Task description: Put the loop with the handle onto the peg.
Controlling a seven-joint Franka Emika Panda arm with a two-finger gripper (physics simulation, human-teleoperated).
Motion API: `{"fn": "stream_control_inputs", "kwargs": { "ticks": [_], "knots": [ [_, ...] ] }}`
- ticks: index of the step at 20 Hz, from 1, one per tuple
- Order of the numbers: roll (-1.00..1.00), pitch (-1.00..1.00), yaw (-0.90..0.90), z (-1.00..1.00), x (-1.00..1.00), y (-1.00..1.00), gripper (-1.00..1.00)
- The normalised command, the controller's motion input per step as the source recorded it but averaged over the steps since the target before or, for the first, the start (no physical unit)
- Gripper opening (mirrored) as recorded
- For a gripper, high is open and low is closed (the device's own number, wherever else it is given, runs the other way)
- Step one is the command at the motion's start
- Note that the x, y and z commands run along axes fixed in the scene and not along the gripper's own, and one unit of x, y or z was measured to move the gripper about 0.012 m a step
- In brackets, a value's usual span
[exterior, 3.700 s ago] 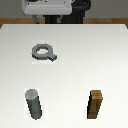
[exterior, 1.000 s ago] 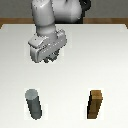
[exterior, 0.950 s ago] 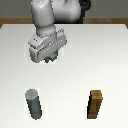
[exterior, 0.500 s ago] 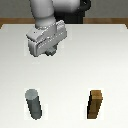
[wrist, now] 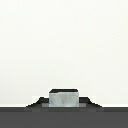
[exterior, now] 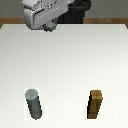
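Most of the wrist view is plain white table, evenly lit and unmarked. Low in the picture sits a small grey block-shaped piece with a darker top face and a lighter, mottled front. It rises from a dark band that spans the whole width there. What the grey piece is cannot be told from this view.

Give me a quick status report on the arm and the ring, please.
Gripper raised at the table's far edge, jaws hidden. Grey block-like piece, likely the ring's handle, at the fingers. Upright dark grey peg bare. Brown wooden block stands apart, nothing obstructing.
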Motion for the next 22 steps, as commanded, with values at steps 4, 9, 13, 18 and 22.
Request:
{"fn": "stream_control_inputs", "kwargs": {
  "ticks": [4,9,13,18,22],
  "knots": [
    [0.00,0.00,0.45,0.00,0.00,0.00,-1.00],
    [0.00,0.00,1.00,0.00,0.00,0.00,-1.00],
    [0.00,0.00,1.00,0.00,0.00,0.00,-1.00],
    [0.00,0.00,0.98,0.00,0.00,0.00,-1.00],
    [0.00,0.00,0.98,0.00,0.00,0.00,-1.00]
  ]
}}
